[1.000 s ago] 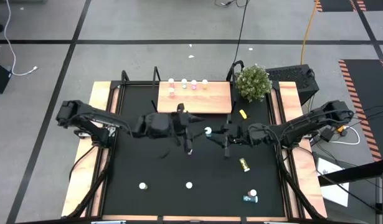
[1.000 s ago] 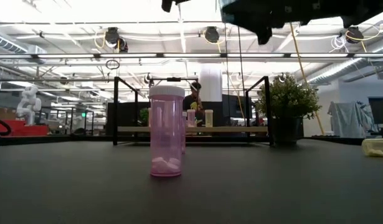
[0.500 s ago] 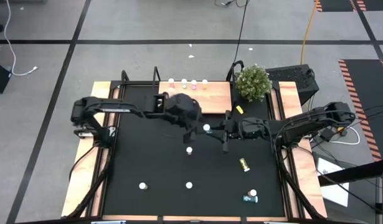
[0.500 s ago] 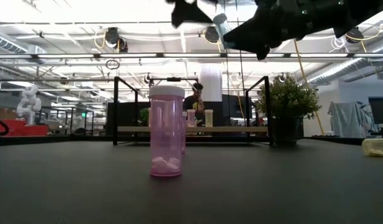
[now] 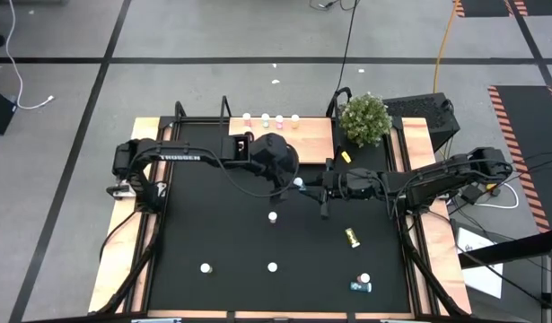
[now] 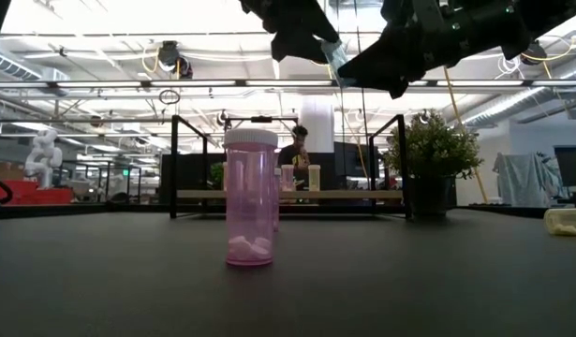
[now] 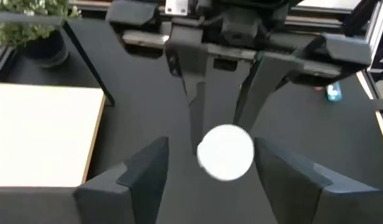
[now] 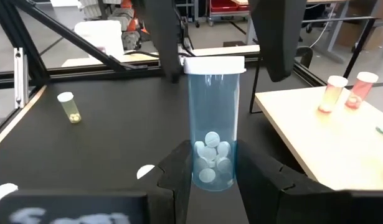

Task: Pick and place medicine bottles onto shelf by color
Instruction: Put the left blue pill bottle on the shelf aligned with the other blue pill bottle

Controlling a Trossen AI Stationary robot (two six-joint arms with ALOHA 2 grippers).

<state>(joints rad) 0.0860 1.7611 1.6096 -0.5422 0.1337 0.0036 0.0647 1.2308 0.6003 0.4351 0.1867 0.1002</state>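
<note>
With the right gripper [image 8: 207, 180] clamped low on the blue bottle [image 8: 213, 121] above the mat, the left gripper [image 7: 207, 168], fingers spread, needed centring on its cap before closing.

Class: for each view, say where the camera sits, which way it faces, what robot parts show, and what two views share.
High: overhead, straight down on the table; both arms show.
Low: table height, facing level past a pink bottle to the shelf; arms overhead.
Left wrist: on left arm, facing down on a white cap; left pincer open around it.
Right wrist: on right arm, facing along the table; right pincer grips the blue bottle.
Shared: both wrist views show that bottle.
</note>
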